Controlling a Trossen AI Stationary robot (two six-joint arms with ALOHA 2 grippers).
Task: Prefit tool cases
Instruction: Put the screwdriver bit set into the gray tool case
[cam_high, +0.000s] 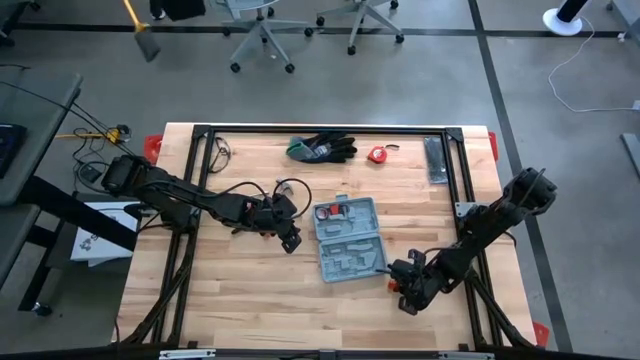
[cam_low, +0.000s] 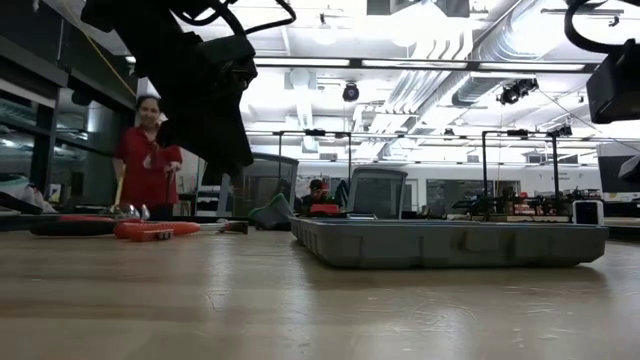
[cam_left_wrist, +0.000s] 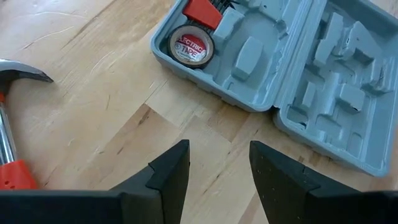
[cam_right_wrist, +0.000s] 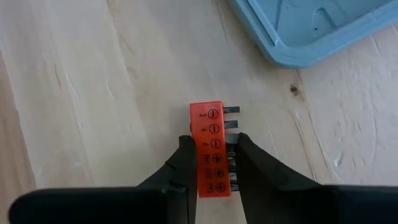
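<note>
The grey-blue tool case (cam_high: 348, 240) lies open on the wooden table, its moulded recesses up; the left wrist view shows the case (cam_left_wrist: 298, 68) with a roll of electric tape (cam_left_wrist: 191, 46) in one half. My left gripper (cam_high: 290, 238) hovers open just left of the case, nothing between its fingers (cam_left_wrist: 171, 168). By the case's near right corner, my right gripper (cam_high: 400, 290) points down, closed on a small orange bit holder (cam_right_wrist: 210, 134) with a row of dark bits. My right gripper pinches the orange bit holder near its middle between its two fingers. One finger (cam_right_wrist: 186, 168) is on the holder's plain long side, the other on the side where the bits stick out. The fingers come from above, across the holder, which looks flat on the table.
A hammer (cam_left_wrist: 12, 124) with a red grip lies on the table left of my left gripper. Black-and-green gloves (cam_high: 322, 148), a red tape measure (cam_high: 377, 154) and a dark flat bar (cam_high: 436, 160) lie along the far edge. A person (cam_low: 147, 160) stands beyond the table.
</note>
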